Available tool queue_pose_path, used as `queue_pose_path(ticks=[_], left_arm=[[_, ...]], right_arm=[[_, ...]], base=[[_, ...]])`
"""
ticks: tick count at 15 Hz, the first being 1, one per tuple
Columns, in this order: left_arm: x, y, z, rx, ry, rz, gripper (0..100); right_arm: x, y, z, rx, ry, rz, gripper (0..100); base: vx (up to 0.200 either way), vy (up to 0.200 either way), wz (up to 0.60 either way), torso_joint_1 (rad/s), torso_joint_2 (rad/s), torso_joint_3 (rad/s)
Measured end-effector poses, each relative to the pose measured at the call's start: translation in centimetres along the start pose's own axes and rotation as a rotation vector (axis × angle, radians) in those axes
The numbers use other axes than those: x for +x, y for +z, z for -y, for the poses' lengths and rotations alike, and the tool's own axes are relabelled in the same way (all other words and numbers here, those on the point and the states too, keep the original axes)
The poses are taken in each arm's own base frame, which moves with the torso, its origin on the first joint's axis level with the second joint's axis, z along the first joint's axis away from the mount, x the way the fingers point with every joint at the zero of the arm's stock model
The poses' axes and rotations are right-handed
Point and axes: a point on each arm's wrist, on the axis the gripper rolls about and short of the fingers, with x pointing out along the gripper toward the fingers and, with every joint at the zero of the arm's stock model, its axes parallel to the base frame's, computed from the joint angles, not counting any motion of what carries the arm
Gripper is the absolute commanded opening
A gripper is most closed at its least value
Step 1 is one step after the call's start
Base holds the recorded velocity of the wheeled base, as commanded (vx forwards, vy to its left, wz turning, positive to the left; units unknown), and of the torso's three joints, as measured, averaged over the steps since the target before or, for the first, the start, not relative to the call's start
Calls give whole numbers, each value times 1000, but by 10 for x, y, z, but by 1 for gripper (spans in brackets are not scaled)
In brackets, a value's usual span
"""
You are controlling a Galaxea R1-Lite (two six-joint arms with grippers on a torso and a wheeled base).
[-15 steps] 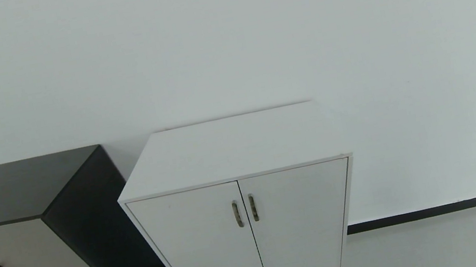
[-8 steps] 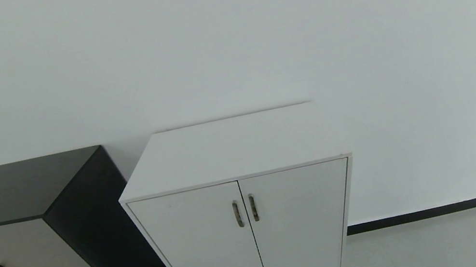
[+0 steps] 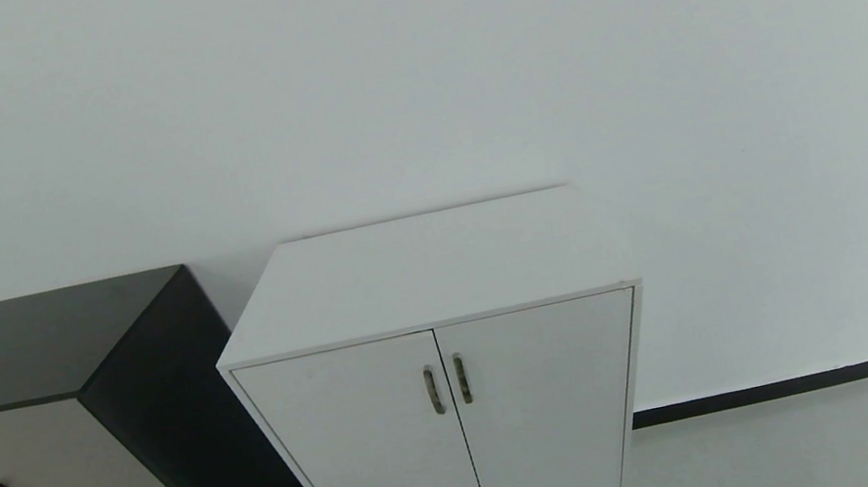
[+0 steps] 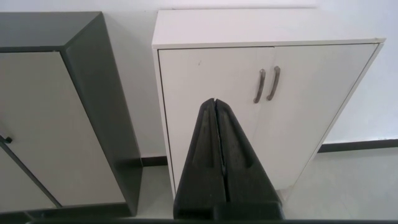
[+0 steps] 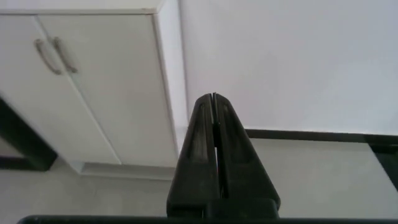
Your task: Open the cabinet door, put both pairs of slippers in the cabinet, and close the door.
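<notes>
Here we are facing the white cabinet [image 3: 438, 368], standing on the floor [image 3: 792, 448] with its back against the pale wall [image 3: 402, 62], and both doors are closed flush. The left door [image 3: 374, 459] and the right door [image 3: 548, 411] meet at a thin centre seam, and right there sit the left handle [image 3: 432, 390] and the right handle [image 3: 462, 379], two slim upright metal pulls just beside each other. To the cabinet's left, a dark cabinet [image 3: 161, 416] with pale fronts stands near it with a narrow gap between them. A black baseboard [image 3: 781, 389] runs along the foot of the wall to the right. Now the arms: the left gripper [image 4: 215, 102] is held out in front of the white cabinet, apart from it, its black fingers clenched tight with only a hairline seam between them and nothing in their grasp. The right gripper [image 5: 214, 96] hangs above the floor, aimed at the wall beside the cabinet's right edge, fingers likewise pressed together and carrying nothing.
</notes>
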Motion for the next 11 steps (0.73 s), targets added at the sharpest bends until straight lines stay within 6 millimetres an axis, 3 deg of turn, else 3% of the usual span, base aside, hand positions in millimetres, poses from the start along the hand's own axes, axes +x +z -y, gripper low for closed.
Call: queue_pose_path(ticks=[11], left_arm=[[0, 0, 0, 6, 2, 0, 0]], right_arm=[[-8, -3, -2, -8, -84, 100, 0]], base=[[0, 0, 0, 0, 0, 0]])
